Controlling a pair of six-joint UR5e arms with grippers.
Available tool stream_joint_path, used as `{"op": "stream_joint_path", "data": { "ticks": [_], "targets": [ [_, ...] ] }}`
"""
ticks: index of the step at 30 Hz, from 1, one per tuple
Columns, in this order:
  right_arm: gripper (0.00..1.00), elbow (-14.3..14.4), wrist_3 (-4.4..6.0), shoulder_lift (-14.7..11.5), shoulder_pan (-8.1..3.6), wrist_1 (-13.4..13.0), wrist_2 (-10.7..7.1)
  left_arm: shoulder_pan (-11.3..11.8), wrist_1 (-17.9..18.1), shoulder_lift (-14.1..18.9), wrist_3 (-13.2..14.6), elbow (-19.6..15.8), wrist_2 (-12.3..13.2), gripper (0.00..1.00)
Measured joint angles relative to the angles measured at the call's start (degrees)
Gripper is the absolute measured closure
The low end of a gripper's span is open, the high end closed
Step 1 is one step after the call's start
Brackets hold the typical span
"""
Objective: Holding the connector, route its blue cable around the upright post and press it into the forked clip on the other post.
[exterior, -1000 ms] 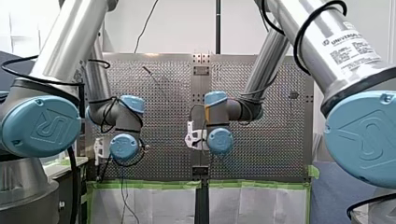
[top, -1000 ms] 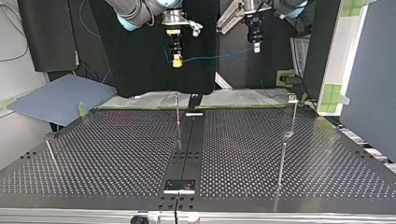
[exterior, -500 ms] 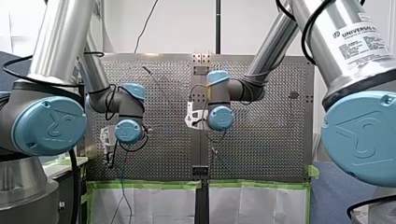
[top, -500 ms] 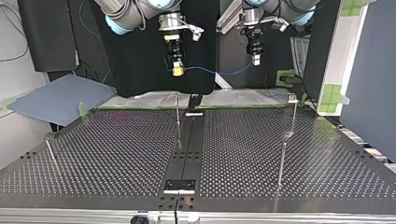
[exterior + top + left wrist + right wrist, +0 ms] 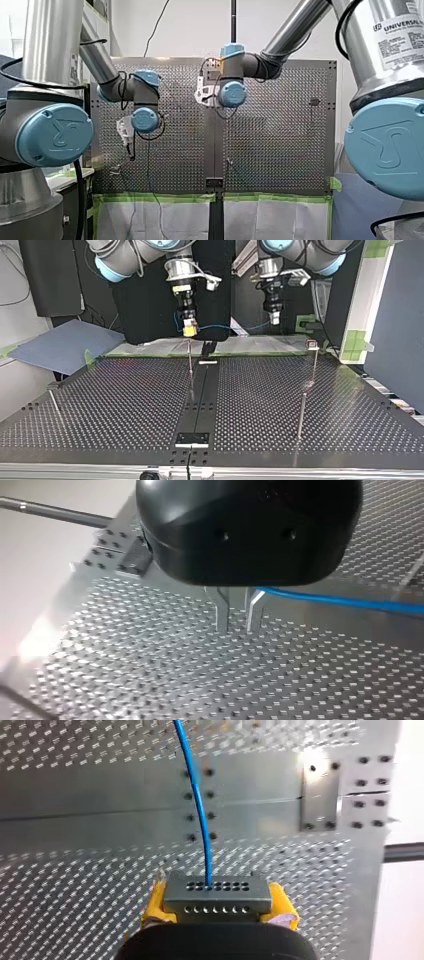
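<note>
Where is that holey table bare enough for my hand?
Top view: the table is bare between slanted peg and centre post, and between that and the tall posts. Crowded: far edge, below my right gripper, my left gripper, blue cable.

Blue cable (image 5: 196, 795), grey connector (image 5: 217, 892) with two rows of dark holes. Yellow pads (image 5: 156, 904) on my right end effector (image 5: 219, 906). Silver perforated bench (image 5: 75, 910).

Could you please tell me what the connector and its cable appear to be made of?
The connector looks like dull grey metal, given its sheen and drilled holes, though possibly plastic. The cable seems sheathed in smooth blue plastic; its core is hidden.
</note>
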Motion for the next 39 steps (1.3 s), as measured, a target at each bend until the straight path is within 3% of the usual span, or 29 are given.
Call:
{"op": "stream_joint_path", "data": {
  "ticks": [9, 21, 31, 39],
  "targets": [
    [1.0, -3.65, -0.08, -0.53, -0.02, 3.42, -1.52, 0.54, -4.25, 4.3, -1.4, 3.88, -1.6, 0.78],
    [1.0, -7.44, -0.13, -0.63, 0.01, 6.13, -5.03, 2.16, -10.15, 10.56, -1.79, 8.69, -3.22, 0.78],
    [1.0, -12.11, -0.56, -0.69, 0.01, 9.3, -8.82, 4.04, -12.46, 11.93, -0.96, 12.01, -5.1, 0.78],
    [1.0, -16.1, -0.69, -0.6, 0.02, 12.56, -10.52, 5.79, -15.64, 13.26, -0.01, 15.62, -5.2, 0.78]
  ]
}}
